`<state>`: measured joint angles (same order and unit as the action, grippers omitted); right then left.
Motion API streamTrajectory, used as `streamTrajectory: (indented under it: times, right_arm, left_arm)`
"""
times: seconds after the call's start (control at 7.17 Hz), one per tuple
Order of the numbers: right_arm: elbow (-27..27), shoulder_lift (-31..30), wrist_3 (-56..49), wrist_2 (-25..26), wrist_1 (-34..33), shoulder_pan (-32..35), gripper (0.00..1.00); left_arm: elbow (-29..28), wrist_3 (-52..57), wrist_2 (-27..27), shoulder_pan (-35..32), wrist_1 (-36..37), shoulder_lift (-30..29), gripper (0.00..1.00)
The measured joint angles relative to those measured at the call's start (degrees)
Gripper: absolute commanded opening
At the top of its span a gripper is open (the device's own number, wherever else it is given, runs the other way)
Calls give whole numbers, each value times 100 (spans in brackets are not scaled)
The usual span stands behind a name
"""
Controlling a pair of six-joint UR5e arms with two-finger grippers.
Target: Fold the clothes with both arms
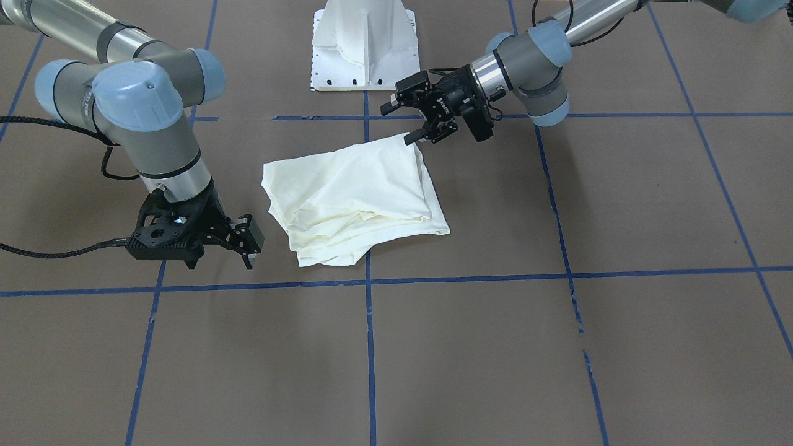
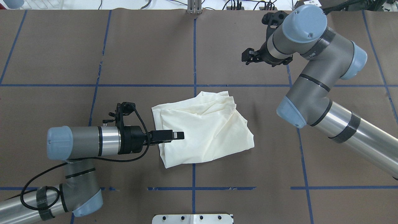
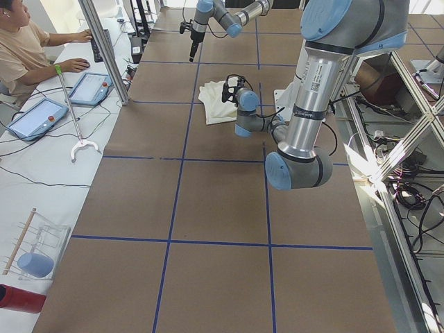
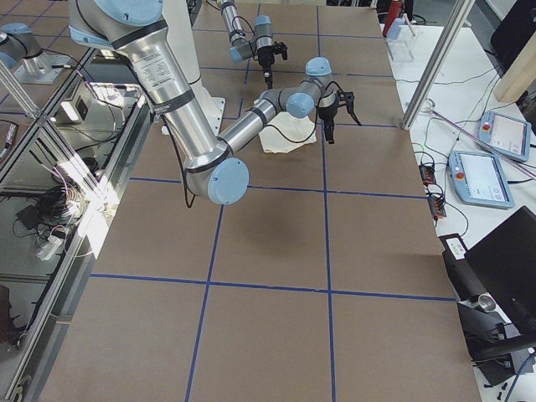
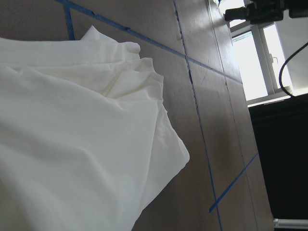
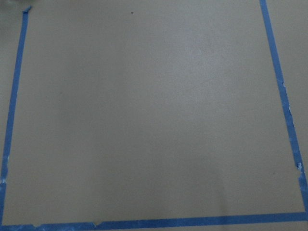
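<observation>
One folded cream shirt [image 2: 205, 130] lies at the middle of the surface [image 2: 62, 46]. The left fingers [image 2: 174, 135], apart, hang over the shirt's edge nearest that arm. The right fingers [image 1: 249, 230], also apart, hang off the shirt, above bare surface.

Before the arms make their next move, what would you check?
1. Shirt lying folded on the table: ok.
2. Fold neat: not ok, edges uneven.
3. Left gripper open at the shirt's corner: ok.
4. Left gripper touching the shirt: no.
5. Right gripper open, apart from the shirt: ok.
6. Person away from both arms: ok.
</observation>
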<state>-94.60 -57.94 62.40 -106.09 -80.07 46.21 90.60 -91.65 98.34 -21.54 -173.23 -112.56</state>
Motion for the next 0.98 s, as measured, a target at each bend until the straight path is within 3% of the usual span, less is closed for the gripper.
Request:
streamTrajectory:
  times: [0.28, 0.98]
  right_arm:
    - [0, -5, 0, 6, 1, -9, 100]
    - [-3, -23, -6, -1, 9, -15, 100]
  left_arm:
    - [-174, -221, -592, 301, 157, -168, 100]
    - [-879, -216, -908, 486, 111, -190, 100]
